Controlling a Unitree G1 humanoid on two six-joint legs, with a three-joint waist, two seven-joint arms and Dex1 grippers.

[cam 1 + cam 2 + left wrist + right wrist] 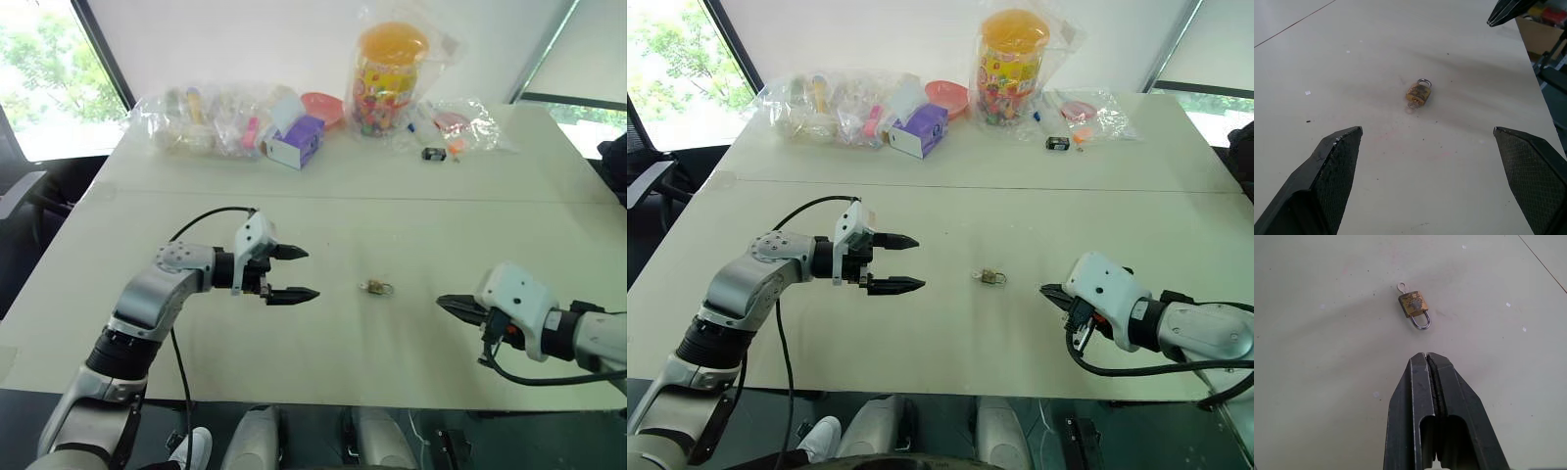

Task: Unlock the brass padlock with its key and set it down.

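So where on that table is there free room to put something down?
Bare table lies all around the brass padlock, between the left hand and right hand. The far edge is crowded with plastic bags, a purple box and a candy jar.

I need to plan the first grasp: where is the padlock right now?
The padlock lies flat on the bare table, in the gap between the open left gripper and the shut right gripper, touching neither.

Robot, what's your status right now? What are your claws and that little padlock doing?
Left claw open, empty. Right claw shut, empty. Brass padlock flat on table between claws, key at its base. Nothing in the way.
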